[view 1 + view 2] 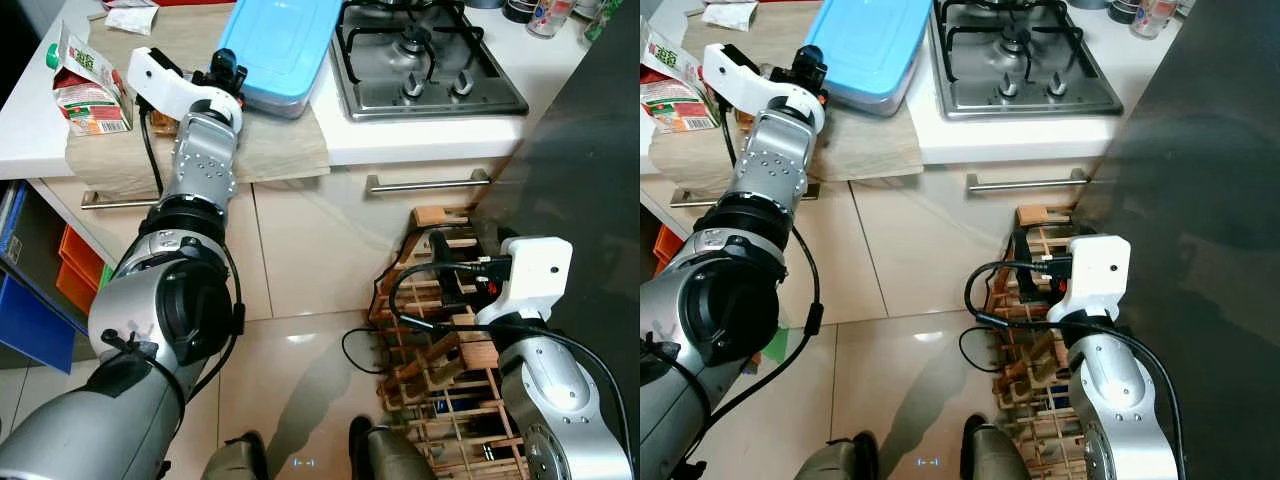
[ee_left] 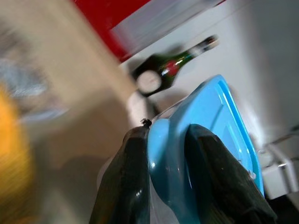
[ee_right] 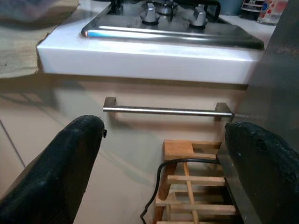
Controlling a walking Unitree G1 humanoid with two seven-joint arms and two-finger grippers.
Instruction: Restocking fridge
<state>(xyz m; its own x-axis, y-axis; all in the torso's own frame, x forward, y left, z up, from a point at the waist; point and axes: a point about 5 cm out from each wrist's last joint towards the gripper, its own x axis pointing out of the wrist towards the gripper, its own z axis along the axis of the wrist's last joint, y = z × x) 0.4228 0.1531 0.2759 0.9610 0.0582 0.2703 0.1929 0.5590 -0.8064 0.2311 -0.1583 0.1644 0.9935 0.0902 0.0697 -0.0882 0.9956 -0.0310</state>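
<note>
A lidded container (image 1: pixel 280 45) lies on the counter (image 1: pixel 400 135), partly on a cloth (image 1: pixel 270 150), just left of the hob (image 1: pixel 425 60). A carton (image 1: pixel 88 85) stands near the counter's left edge. A wooden rack (image 1: pixel 440 340) stands on the floor (image 1: pixel 300 370) below the hob.

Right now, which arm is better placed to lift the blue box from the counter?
The left. Its gripper is already at the blue box, jaws closed on the rim. The right gripper hangs low and open before the drawer handle, away from the counter.
</note>
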